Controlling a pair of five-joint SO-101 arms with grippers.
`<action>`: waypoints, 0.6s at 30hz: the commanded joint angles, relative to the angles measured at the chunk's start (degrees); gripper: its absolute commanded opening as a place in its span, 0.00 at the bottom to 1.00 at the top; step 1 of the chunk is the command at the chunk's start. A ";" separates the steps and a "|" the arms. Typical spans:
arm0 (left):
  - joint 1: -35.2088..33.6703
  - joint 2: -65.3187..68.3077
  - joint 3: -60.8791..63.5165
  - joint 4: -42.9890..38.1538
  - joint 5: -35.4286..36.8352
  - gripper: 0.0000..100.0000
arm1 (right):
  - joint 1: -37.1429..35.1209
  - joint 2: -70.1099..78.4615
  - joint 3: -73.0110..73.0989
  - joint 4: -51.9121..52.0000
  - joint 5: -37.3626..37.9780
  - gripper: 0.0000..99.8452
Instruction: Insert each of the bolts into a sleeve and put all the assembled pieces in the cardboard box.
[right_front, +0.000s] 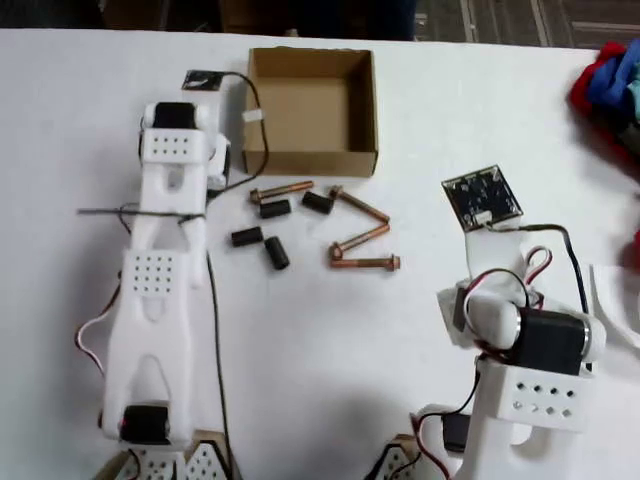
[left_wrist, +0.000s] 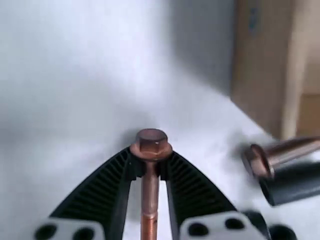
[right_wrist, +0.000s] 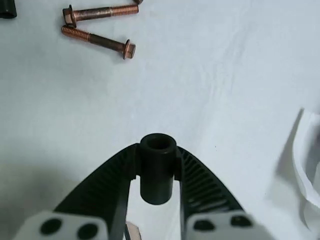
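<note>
My left gripper (left_wrist: 150, 160) is shut on a copper bolt (left_wrist: 149, 165), head pointing away from the wrist, just above the table beside the cardboard box (left_wrist: 265, 65). A second bolt (left_wrist: 280, 152) and a black sleeve (left_wrist: 295, 182) lie close by. My right gripper (right_wrist: 157, 156) is shut on a black sleeve (right_wrist: 157, 167), its bore facing outward, over bare table. From above, the open box (right_front: 310, 162) stands at the back. Several bolts (right_front: 360, 240) and several sleeves (right_front: 275, 250) lie loose in front of it, between the left arm (right_front: 165, 220) and the right arm (right_front: 530, 350).
A small circuit board (right_front: 483, 196) is mounted on the right arm's wrist and another (right_front: 205, 80) on the left arm's wrist, left of the box. Coloured cloth (right_front: 610, 80) is at the right edge. A white plastic piece (right_wrist: 310, 175) lies near the right gripper. Cables trail along both arms.
</note>
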 joint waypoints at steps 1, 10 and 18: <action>0.97 -21.36 17.71 1.23 -0.62 0.02 | 0.04 -1.10 3.16 -7.96 -0.62 0.02; 8.88 -67.16 58.77 -4.04 -3.69 0.03 | -6.02 -1.10 16.35 -24.13 -0.70 0.02; 12.31 -105.32 90.51 -25.32 -4.31 0.03 | -17.36 -1.10 28.40 -41.54 -13.01 0.02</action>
